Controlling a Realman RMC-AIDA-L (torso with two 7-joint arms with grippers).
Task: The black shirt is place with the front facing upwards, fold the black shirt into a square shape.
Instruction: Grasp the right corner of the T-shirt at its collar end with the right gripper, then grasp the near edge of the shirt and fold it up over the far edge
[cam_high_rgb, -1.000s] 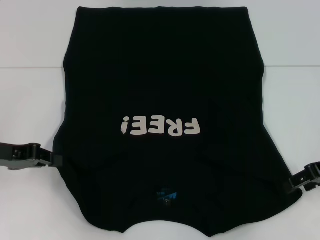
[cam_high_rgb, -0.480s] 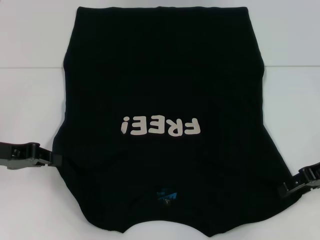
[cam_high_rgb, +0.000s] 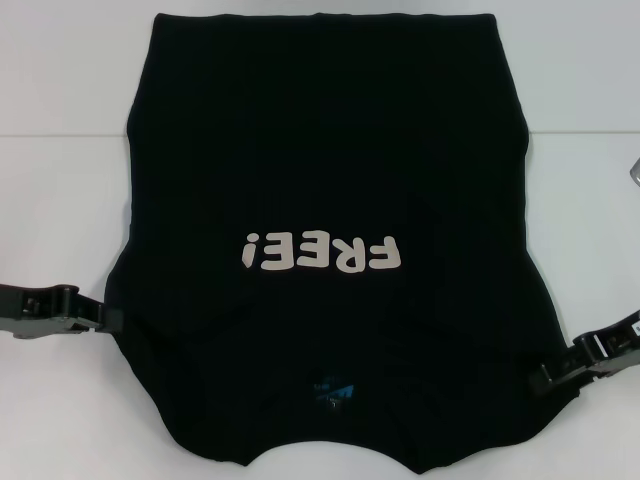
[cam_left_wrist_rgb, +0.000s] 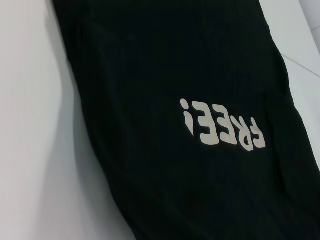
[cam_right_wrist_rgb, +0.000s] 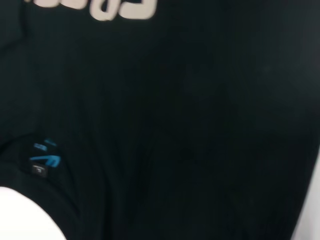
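The black shirt (cam_high_rgb: 320, 150) lies flat on the white table, front up, with the collar towards me. Its cream "FREE!" lettering (cam_high_rgb: 320, 253) reads upside down, and the small blue neck label (cam_high_rgb: 335, 392) sits near the front edge. My left gripper (cam_high_rgb: 112, 320) holds the edge of the left sleeve. My right gripper (cam_high_rgb: 540, 383) is over the right sleeve, open. The left wrist view shows the shirt (cam_left_wrist_rgb: 175, 60) and its lettering (cam_left_wrist_rgb: 222, 131). The right wrist view is filled by the shirt (cam_right_wrist_rgb: 200, 125) with the label (cam_right_wrist_rgb: 47, 160).
The white table (cam_high_rgb: 60, 200) shows bare on both sides of the shirt and beyond its hem. A small grey object (cam_high_rgb: 635, 170) peeks in at the right edge.
My right gripper has moved inward, left and towards me, over the right sleeve, and the sleeve's outer edge has drawn in with it. The left gripper has not moved.
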